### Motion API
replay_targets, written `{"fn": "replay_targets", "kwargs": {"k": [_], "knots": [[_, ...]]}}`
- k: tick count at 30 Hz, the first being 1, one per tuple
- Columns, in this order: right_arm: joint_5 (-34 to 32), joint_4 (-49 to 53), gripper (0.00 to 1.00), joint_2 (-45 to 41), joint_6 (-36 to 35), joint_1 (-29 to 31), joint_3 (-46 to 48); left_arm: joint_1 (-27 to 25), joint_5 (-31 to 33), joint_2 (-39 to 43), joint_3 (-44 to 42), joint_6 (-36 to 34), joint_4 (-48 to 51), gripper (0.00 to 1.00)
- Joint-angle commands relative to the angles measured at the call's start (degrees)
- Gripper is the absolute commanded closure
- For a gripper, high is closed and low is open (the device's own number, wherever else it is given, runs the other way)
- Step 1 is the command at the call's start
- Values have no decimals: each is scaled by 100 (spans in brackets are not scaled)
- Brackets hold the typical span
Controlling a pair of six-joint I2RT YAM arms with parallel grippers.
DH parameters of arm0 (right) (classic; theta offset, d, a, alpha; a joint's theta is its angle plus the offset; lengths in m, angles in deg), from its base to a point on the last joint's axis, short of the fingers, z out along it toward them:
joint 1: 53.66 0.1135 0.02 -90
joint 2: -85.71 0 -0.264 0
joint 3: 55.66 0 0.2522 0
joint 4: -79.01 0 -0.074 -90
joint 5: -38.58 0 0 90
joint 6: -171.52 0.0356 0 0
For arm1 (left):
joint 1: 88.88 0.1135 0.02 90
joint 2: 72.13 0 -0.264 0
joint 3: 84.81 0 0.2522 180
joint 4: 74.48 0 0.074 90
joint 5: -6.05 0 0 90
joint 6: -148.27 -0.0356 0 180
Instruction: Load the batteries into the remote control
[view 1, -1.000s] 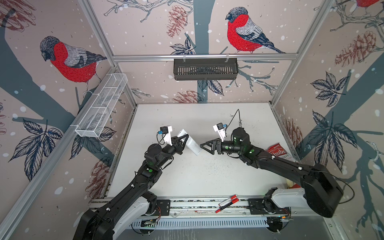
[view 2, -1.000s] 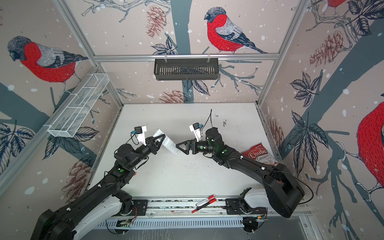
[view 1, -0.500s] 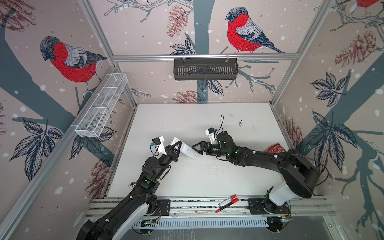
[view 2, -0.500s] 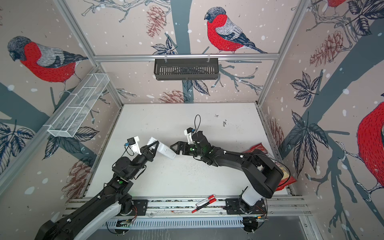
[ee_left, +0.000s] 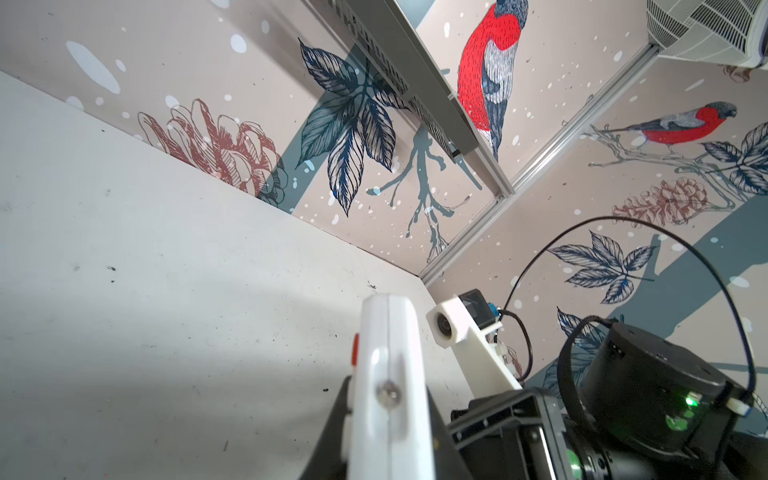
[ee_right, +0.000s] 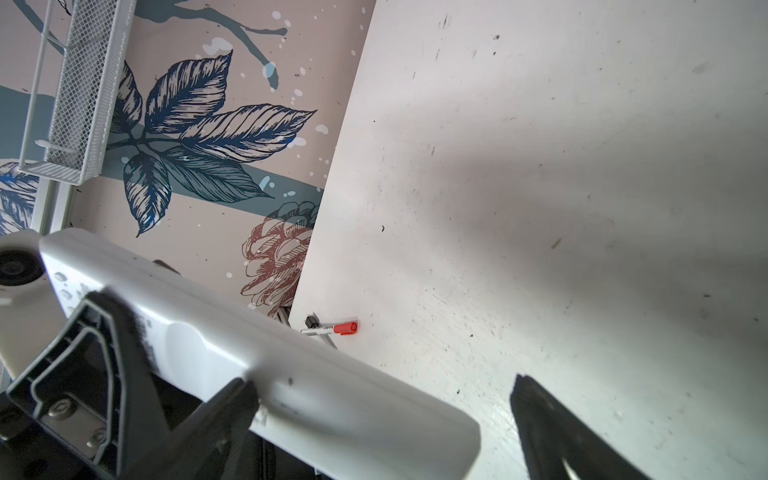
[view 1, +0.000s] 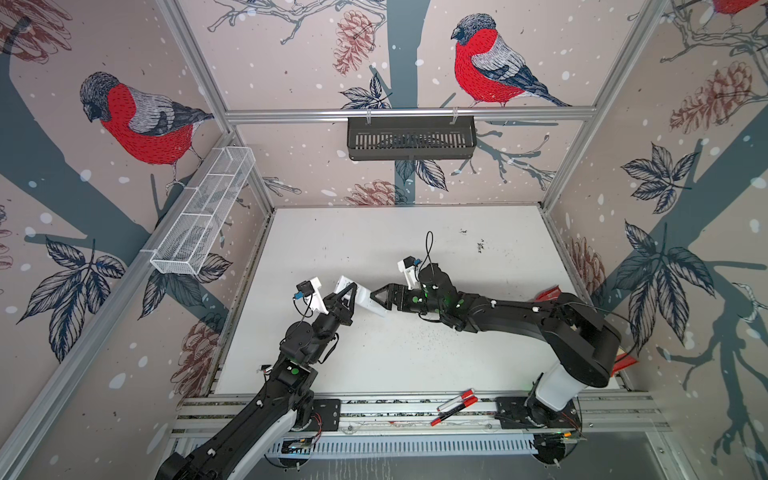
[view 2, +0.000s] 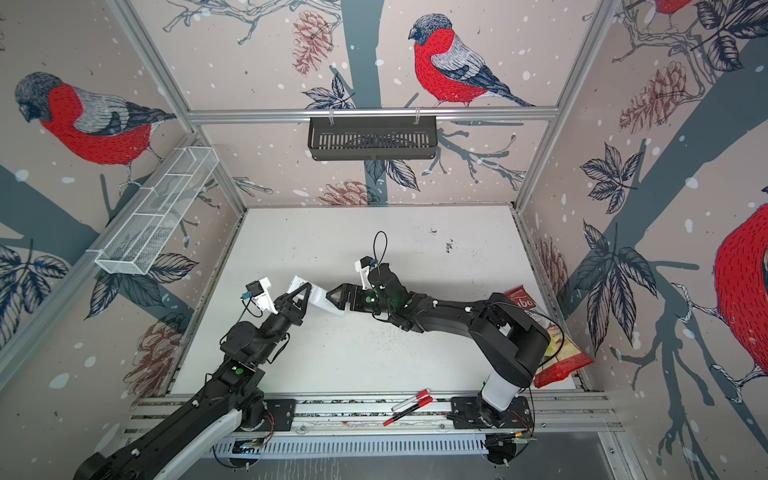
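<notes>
A: Where is the remote control point(view 1: 365, 296)?
B: Middle of both top views, held above the table point(view 1: 415, 357), clenched near its upper-left end by the left gripper point(view 1: 350, 291).
A: And the right gripper point(view 1: 379, 298)?
B: Spread wide. In the right wrist view its fingers point(ee_right: 552, 424) straddle the remote control's other end; whether they touch it, I cannot tell.

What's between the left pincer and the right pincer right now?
Only the remote control, shown in both top views. The left pincer is shut on it, and its free end sits inside the right pincer's open jaws.
</notes>
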Motion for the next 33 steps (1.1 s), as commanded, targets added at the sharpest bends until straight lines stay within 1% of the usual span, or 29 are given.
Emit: {"fn": "replay_targets", "kwargs": {"k": [1, 6, 14, 30, 33], "knots": [[-191, -34, 1, 9, 60, 60, -57, 1, 159, 140, -7, -40, -150, 100], [-194, -34, 1, 53, 52, 97, -108, 8, 257, 297, -31, -73, -50, 100], [-57, -151, 1, 189, 88, 104, -266, 1, 222, 245, -45, -62, -111, 100], [-45, -183, 0, 388, 122, 196, -346, 1, 266, 271, -8, -19, -201, 100], [-79, -190, 2, 413, 132, 198, -325, 2, 265, 271, 11, -1, -216, 100]]}}
